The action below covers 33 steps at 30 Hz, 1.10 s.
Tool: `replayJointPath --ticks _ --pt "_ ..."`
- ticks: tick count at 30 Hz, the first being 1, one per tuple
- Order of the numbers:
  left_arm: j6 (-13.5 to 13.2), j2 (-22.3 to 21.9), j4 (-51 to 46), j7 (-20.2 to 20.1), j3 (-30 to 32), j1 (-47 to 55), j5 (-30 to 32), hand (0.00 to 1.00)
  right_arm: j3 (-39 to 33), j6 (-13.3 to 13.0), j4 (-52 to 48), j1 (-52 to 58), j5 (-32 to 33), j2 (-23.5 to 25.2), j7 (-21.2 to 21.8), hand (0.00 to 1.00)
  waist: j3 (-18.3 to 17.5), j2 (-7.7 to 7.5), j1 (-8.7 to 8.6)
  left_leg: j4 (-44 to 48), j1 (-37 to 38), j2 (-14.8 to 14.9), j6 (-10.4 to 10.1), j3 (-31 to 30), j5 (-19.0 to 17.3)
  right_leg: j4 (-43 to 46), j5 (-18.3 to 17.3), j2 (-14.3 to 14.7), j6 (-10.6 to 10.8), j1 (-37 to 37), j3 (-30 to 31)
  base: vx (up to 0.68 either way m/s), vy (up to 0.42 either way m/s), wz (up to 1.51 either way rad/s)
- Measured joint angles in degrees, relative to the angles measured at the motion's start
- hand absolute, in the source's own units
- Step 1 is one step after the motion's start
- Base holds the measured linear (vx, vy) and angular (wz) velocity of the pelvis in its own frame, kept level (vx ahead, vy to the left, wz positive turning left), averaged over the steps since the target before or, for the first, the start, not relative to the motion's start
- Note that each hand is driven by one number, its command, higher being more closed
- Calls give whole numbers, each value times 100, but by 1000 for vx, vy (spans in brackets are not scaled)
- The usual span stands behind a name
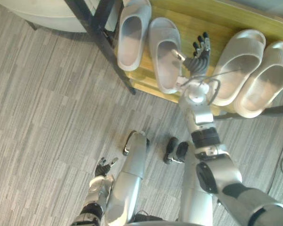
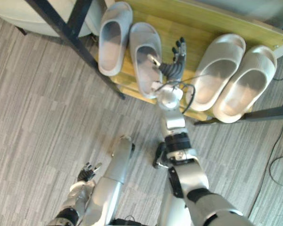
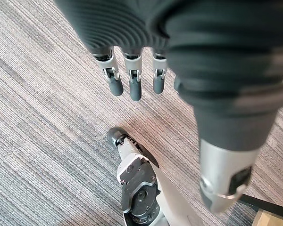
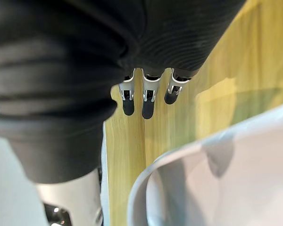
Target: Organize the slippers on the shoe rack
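The floor [image 1: 47, 94] is grey, with a pattern of fine stripes in short planks. At the far left, at the top, lies the edge of a pale rounded thing [image 1: 47, 14]; I cannot tell what it is. Next to it a black metal leg [image 1: 101, 37] of the shoe rack [image 1: 198, 23] goes slantwise across the floor. The rack has one shelf of light yellow wood.

Low at the left, well apart from the rack, the left hand [image 1: 104, 167] hangs over the floor with its fingers loose and apart, holding nothing.

On the left end of the shelf lie two pale grey slippers side by side: the first grey slipper [image 1: 132, 33] just beside the black leg, and the second grey slipper [image 1: 165, 54], which reaches to the front edge of the shelf.

Just to the right of it the right hand [image 1: 198, 59] is over the bare wood between the two pairs. Its fingers are straight and spread, and the thumb points toward the second grey slipper; I cannot tell if it touches.

Further right lie two cream slippers, the first cream slipper [image 1: 238, 63] and the second cream slipper [image 1: 266, 77], close together and tilted.
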Motion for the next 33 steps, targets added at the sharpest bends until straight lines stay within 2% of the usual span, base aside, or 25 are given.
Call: replayJointPath --ticks 5,12,19,33 --pt "59 -5 -1 -4 244 -51 3 0 47 -23 -165 815 -157 367 51 0 51 -91 -105 -89 192 35 7 26 -2 -98 4 11 7 199 3 6 36 -3" --pt "64 -54 23 -4 469 -118 5 0 183 -196 -363 1278 -366 381 291 0 54 -119 -166 -173 250 81 43 97 -3 -161 28 13 49 232 27 -1 40 -3" --pt "86 -59 28 -5 629 -138 8 0 275 -242 -315 1502 -352 405 474 0 57 -169 -218 -200 292 94 27 120 5 -186 26 14 46 270 37 11 29 -1" --pt "87 -60 133 1 699 -238 8 0 751 -257 -252 1472 238 622 690 0 43 -205 -210 -198 284 87 28 115 5 -189 23 -2 41 276 20 3 29 0"
